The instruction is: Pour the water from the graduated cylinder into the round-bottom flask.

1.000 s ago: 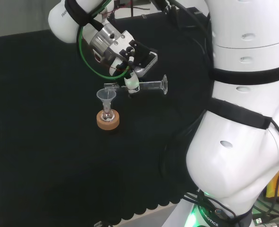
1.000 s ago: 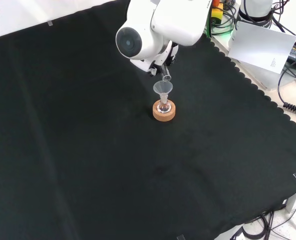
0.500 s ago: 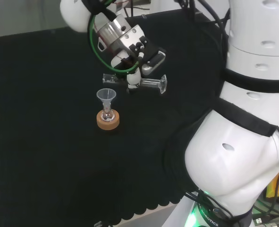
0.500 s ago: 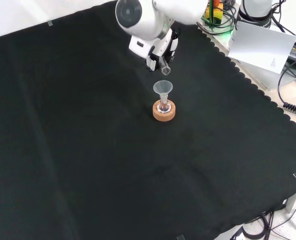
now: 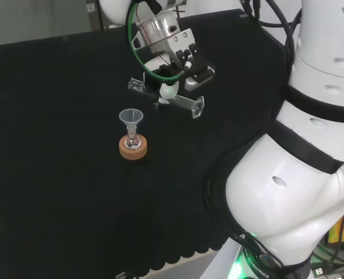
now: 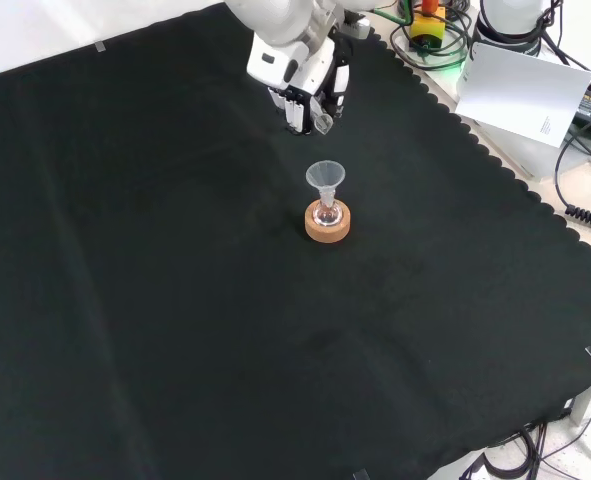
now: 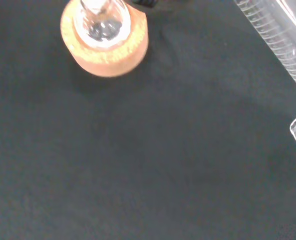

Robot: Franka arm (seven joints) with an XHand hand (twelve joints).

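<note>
While the hand hangs above the cloth, its fingers are curled round the cylinder, which lies nearly level in the head view (base end to the right, mouth end to the left). In that view the cylinder is up and to the right of the funnel, clear of it. The funnel sits in the flask, which rests in a cork ring. In the front view the hand is above the funnel.

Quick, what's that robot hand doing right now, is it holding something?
Hand: shut on the graduated cylinder, fingers curled round it, holding it nearly level above the cloth.
</note>
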